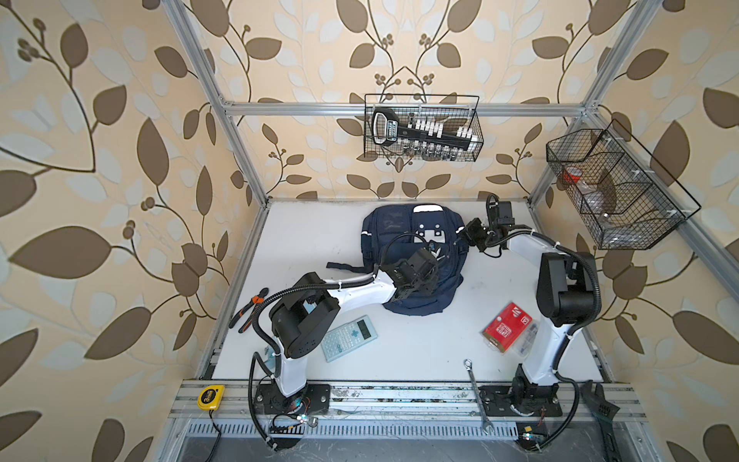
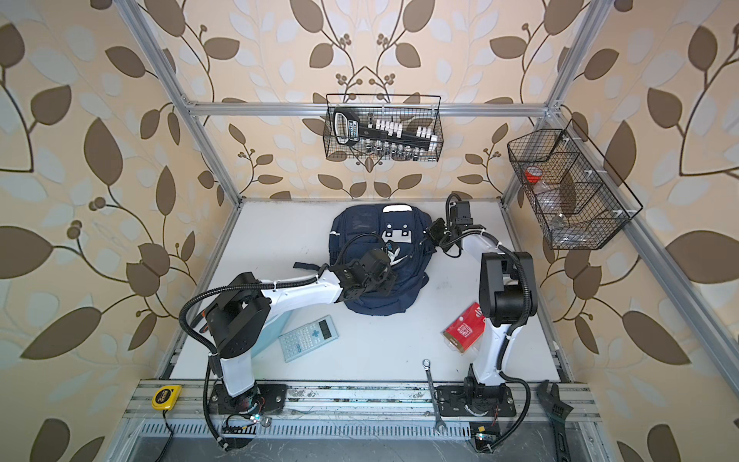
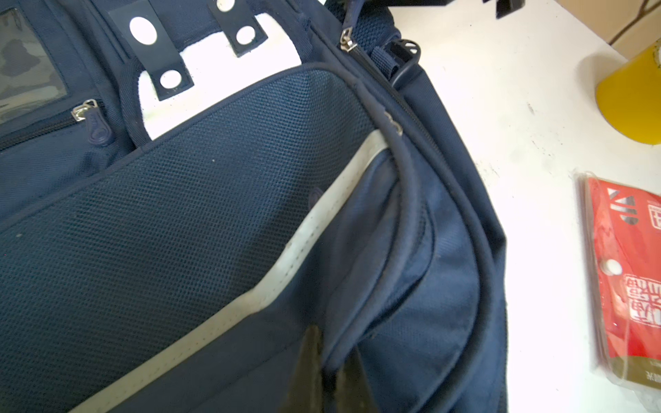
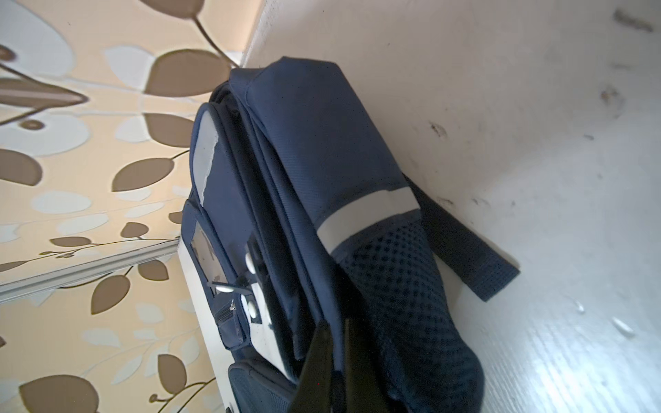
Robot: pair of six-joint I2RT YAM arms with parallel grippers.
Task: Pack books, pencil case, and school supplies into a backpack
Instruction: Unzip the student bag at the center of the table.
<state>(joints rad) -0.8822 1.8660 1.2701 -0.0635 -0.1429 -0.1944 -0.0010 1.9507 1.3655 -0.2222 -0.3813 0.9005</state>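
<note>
The navy backpack point(image 1: 416, 240) point(image 2: 380, 236) lies flat at the back middle of the table. My left gripper point(image 3: 332, 343) point(image 1: 428, 282) is over its lower front, shut on a fold of the backpack's pocket edge point(image 3: 343, 321). My right gripper point(image 4: 336, 329) point(image 1: 466, 236) is at the backpack's right side, shut on fabric beside the mesh pocket point(image 4: 400, 286). The pale blue calculator point(image 1: 349, 338) point(image 2: 308, 343) lies in front of the backpack. The clear box with the red label point(image 1: 508, 328) point(image 3: 629, 271) lies by my right arm. A pale blue patch under my left arm looks like the pencil case point(image 2: 276, 332). The books are out of view.
Orange-handled pliers point(image 1: 250, 308) lie at the table's left edge. A spanner point(image 1: 476, 396), a yellow tape measure point(image 1: 210, 397) and an adjustable wrench point(image 1: 600, 404) lie on the front rail. Wire baskets point(image 1: 422, 128) point(image 1: 616, 188) hang on the back and right frame.
</note>
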